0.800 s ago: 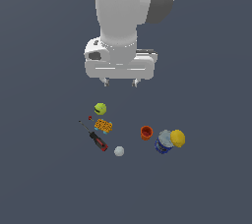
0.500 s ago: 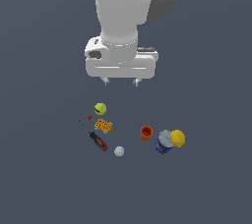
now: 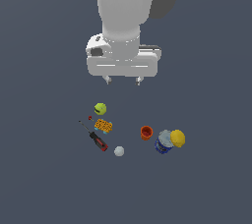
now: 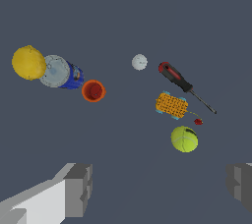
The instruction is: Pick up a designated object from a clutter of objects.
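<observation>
The yellow lump (image 3: pixel 177 138) lay at the far end of the clutter on the exterior view's right, pressed against the blue can (image 3: pixel 164 142), which stood upright with its pale lid showing. The lump looked nearly round, so no clear long axis or heading could be read from either view; at most it seemed a little bumpy in outline. The main risk, as I judged it, was that contact: a finger coming down on the can's side would strike the can or nudge it, and the smooth rounded lump could roll or squirt out of a pinch that was off-centre. The orange cup (image 3: pixel 146 132) stood just left of the can in the exterior view, apart from it. The gripper (image 3: pixel 122 80) hung high above the items with its fingers (image 4: pixel 76 188) spread wide and nothing between them, nearer the yellow-green ball (image 3: pixel 100 108) than the lump, so a sideways shift was needed first.
</observation>
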### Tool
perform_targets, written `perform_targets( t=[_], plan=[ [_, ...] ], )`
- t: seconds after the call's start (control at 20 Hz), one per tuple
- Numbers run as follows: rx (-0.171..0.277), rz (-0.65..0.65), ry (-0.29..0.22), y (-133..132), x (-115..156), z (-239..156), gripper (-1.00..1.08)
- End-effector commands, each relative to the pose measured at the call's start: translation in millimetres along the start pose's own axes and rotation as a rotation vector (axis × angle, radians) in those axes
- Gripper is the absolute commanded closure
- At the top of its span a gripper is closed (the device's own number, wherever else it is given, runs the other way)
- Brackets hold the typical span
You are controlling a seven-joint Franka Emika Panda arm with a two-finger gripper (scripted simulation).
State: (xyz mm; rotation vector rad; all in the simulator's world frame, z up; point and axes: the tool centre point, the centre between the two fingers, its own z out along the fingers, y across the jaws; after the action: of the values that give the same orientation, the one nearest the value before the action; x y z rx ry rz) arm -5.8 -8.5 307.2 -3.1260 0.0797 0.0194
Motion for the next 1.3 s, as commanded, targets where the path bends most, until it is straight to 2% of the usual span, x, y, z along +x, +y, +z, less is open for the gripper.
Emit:
perform_targets(
  t=[0.0,0.3,0.55,0.95,1.25],
  plan=[
    [-0.002,-0.013,0.0,-3.3,3.0,1.6,-0.92],
    [-0.014,-0.091,0.0,-21.4,20.1,11.0,-0.92],
    [-0.026,-0.2,0.0,-48.8,42.3,26.0,-0.92],
    [-0.036,-0.446,0.001,-118.3,83.6,67.8,-0.92],
    [-0.031,-0.603,0.003,-167.1,102.6,100.2,-0.92]
  ],
)
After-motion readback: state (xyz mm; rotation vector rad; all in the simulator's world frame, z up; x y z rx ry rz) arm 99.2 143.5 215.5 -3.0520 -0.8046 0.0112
